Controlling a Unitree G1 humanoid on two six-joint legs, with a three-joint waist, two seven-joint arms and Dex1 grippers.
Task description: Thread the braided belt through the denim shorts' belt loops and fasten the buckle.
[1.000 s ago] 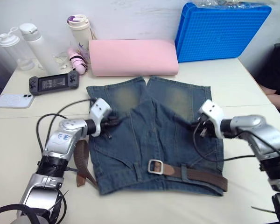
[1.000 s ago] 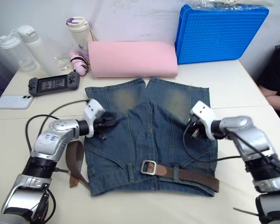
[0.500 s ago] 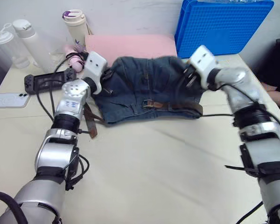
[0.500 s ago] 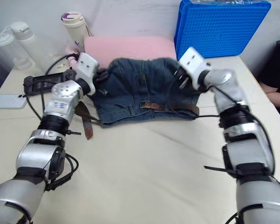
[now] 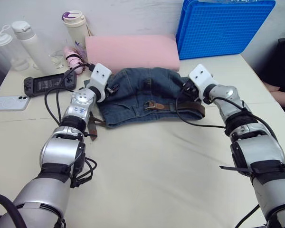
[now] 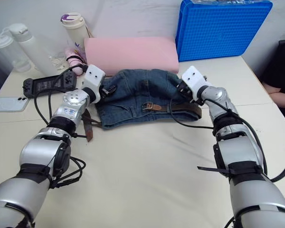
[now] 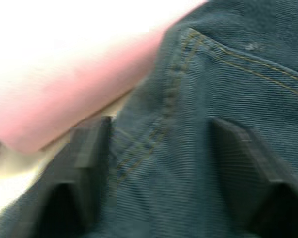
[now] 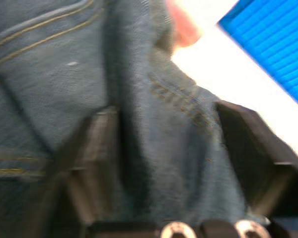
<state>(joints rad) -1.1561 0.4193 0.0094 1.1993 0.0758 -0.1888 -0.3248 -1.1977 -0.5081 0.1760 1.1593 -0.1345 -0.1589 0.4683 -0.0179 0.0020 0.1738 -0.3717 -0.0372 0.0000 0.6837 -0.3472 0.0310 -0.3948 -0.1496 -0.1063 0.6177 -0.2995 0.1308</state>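
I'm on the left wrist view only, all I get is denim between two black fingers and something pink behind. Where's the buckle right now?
Observer: The buckle lies on the front of the denim shorts, roughly midway between the left gripper and the right gripper.
Operator: Is it fastened?
Observer: It doesn't look so. One end of the braided belt trails off the shorts' left side onto the table.
Operator: And the right gripper?
Observer: It's open at the shorts' right edge, with denim between its fingers.
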